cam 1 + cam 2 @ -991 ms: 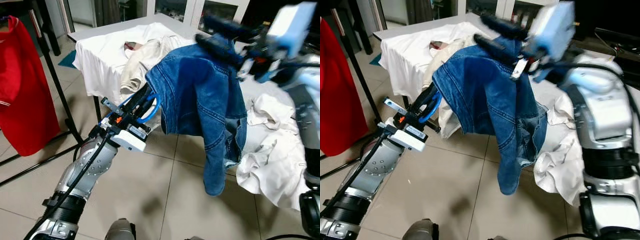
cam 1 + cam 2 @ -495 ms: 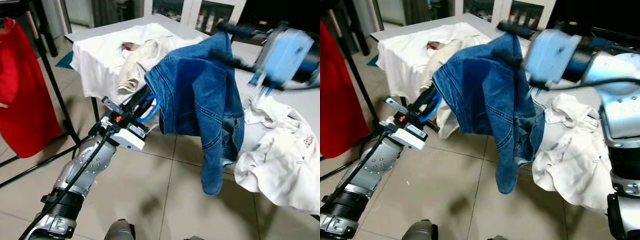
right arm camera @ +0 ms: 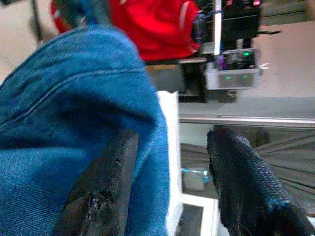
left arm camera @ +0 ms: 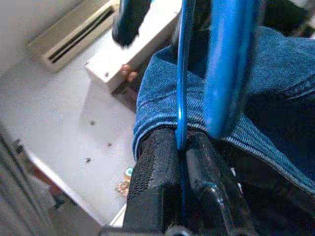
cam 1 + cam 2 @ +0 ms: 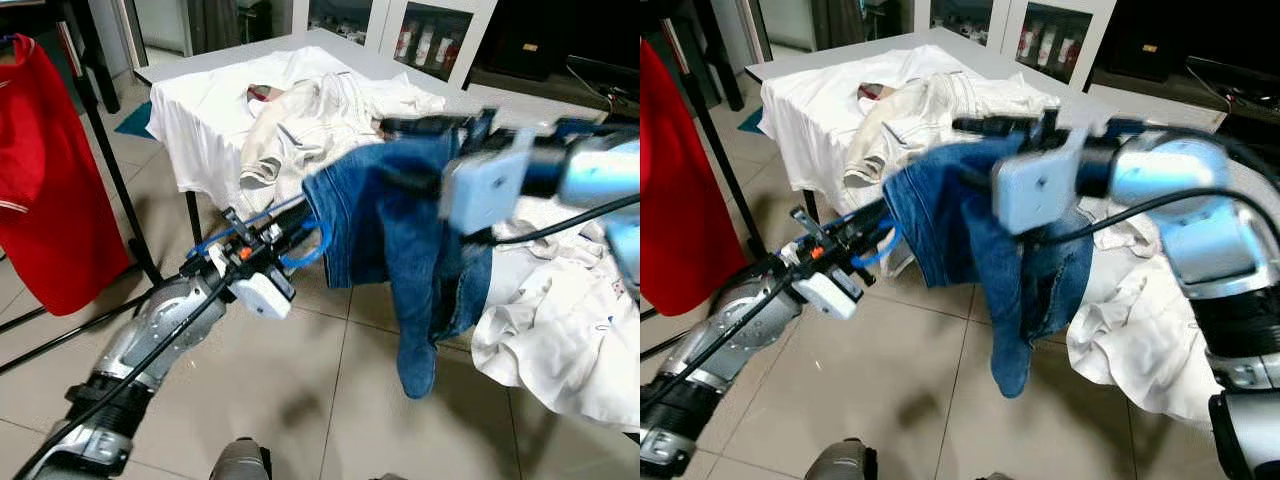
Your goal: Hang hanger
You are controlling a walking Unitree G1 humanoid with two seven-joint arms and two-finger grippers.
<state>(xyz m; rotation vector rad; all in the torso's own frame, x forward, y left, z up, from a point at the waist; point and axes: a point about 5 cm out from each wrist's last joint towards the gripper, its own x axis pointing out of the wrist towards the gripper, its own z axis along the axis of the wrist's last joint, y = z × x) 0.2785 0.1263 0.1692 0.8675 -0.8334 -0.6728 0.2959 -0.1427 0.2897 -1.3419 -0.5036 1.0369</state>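
Hanger [image 4: 183,98] between left pincer [image 4: 181,162] fingers

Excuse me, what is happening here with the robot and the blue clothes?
The robot is handling a denim jacket on a blue hanger in front of a table piled with white clothes. The left end effector is shut on the hanger's thin wire. The right end effector is open, with one finger in front of the denim. A red garment hangs on a rack at the robot's left.

Jacket [image 5: 400,220] btwn hands, table [image 5: 600,215] behind, rack [image 5: 95,110] left.
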